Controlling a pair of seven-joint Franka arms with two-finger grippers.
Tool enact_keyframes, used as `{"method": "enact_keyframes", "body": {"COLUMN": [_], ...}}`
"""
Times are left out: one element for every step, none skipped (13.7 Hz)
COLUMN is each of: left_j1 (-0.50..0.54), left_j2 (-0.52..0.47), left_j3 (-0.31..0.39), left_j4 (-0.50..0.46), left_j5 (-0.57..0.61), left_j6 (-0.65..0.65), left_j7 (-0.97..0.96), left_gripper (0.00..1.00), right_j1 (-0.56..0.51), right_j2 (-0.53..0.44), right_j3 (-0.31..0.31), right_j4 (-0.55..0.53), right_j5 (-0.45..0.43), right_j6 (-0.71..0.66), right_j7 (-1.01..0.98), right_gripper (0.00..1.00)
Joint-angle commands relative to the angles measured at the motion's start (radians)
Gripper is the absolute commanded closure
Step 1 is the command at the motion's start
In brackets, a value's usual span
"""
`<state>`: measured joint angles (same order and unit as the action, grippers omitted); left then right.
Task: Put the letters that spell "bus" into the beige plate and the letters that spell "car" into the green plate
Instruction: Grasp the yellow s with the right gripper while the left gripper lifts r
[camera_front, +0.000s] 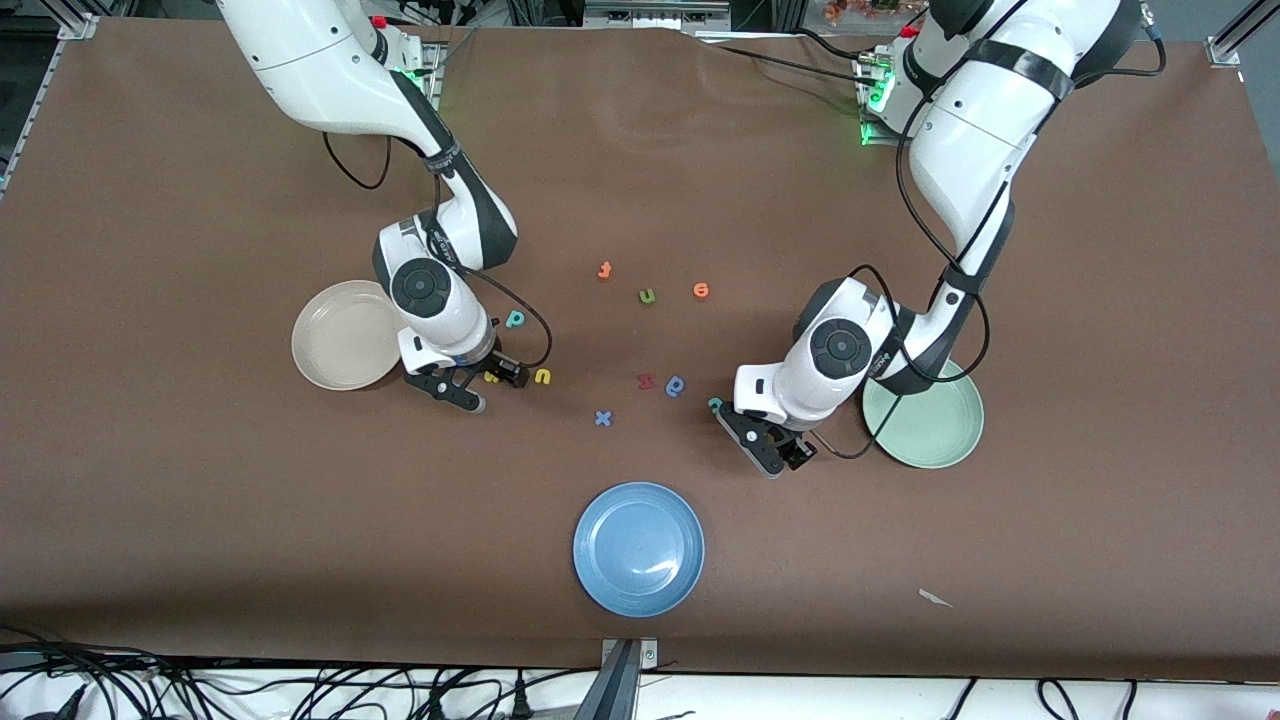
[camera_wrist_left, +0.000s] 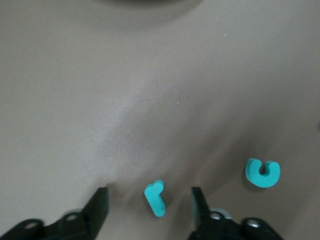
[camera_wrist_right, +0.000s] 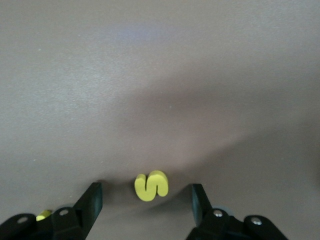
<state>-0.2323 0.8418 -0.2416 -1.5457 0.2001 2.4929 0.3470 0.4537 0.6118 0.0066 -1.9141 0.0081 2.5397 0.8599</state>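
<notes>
Even overhead light fills the front view, with a small glare on the blue plate (camera_front: 638, 548) and soft shadows under both arms. Both wrist views look dimmer and slightly soft, the bench (camera_wrist_left: 150, 90) washed grey with broad shadow.

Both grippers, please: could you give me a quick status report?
Left gripper open, straddling teal r beside green plate. Right gripper open around yellow s beside beige plate. Nothing in the way.

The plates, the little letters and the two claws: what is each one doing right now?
beige plate: empty.
green plate: empty.
blue plate: empty.
yellow s: on the table, between the right gripper's open fingers, not gripped.
teal r: on the table, between the left gripper's open fingers, not gripped.
teal c: on the table beside it.
</notes>
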Motion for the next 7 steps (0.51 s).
{"method": "enact_keyframes", "body": {"left_j1": [0.001,0.001,-0.001,-0.001,0.001,0.001,0.001], "left_j2": [0.023,0.029,0.036,0.033,0.031,0.030,0.025], "left_j3": [-0.002,-0.002,-0.002,-0.002,-0.002,-0.002,-0.002], "left_j4": [0.029,0.029,0.029,0.029,0.029,0.029,0.029], "left_j5": [0.035,0.035,0.035,0.035,0.036,0.036,0.036], "left_j6": [0.001,0.003,0.003,0.003,0.003,0.003,0.001], "left_j7": [0.000,0.000,0.000,0.000,0.003,0.006,0.004], "left_gripper": [0.48,0.50,0.59,0.75,0.91,1.00,1.00], "right_j1": [-0.003,-0.004,-0.004,-0.003,-0.004,-0.003,-0.003], "right_j2": [-0.004,-0.004,-0.004,-0.004,-0.004,-0.004,-0.004], "right_j3": [-0.002,-0.002,-0.002,-0.002,-0.002,-0.002,-0.002], "right_j4": [0.000,0.000,0.001,0.001,0.000,0.000,0.000], "right_j5": [0.007,0.007,0.007,0.007,0.007,0.007,0.007], "right_j6": [-0.012,-0.012,-0.012,-0.012,-0.012,-0.013,-0.013], "right_j7": [-0.018,-0.018,-0.018,-0.018,-0.018,-0.019,-0.019], "right_gripper": [0.27,0.30,0.33,0.38,0.44,0.47,0.53]}}
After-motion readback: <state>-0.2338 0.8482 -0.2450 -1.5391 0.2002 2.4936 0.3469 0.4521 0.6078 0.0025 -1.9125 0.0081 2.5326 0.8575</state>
